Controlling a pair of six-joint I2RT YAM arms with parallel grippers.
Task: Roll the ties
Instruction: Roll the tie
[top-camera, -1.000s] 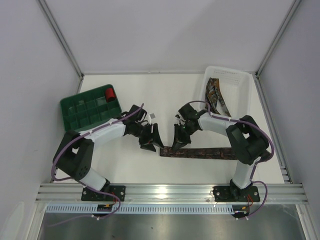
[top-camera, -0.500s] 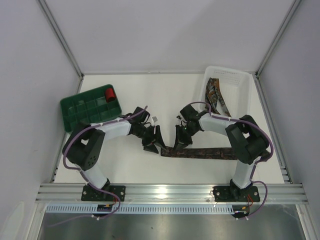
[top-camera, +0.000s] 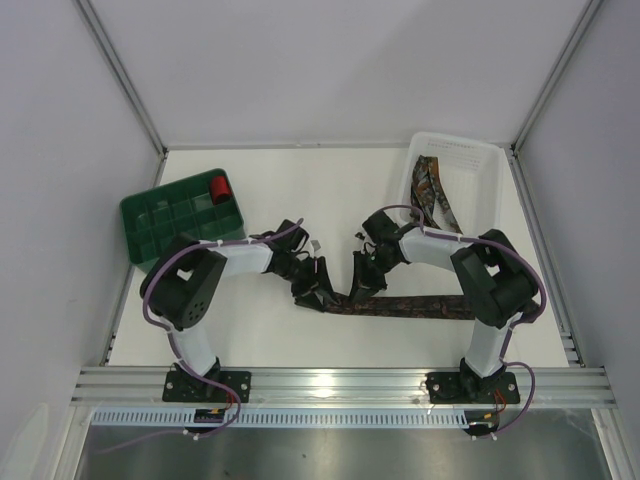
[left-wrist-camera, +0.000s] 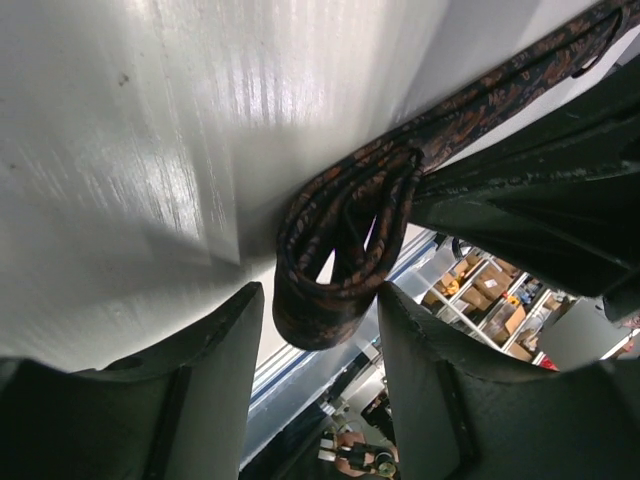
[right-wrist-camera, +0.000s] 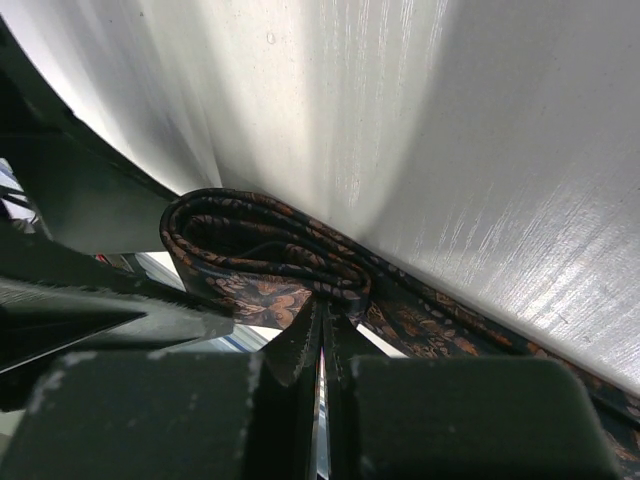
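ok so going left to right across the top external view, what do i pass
green plastic compartment tray → left end effector → right end effector → white plastic basket; the dark patterned necktie lying flat overlaps the end effectors and basket, so it's left out

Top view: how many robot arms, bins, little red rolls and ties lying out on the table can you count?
Robot arms: 2, the left arm and the right arm
Bins: 2, the green tray and the white basket
Red rolls: 1, the red roll
Ties out on the table: 1, the tie
Total: 6
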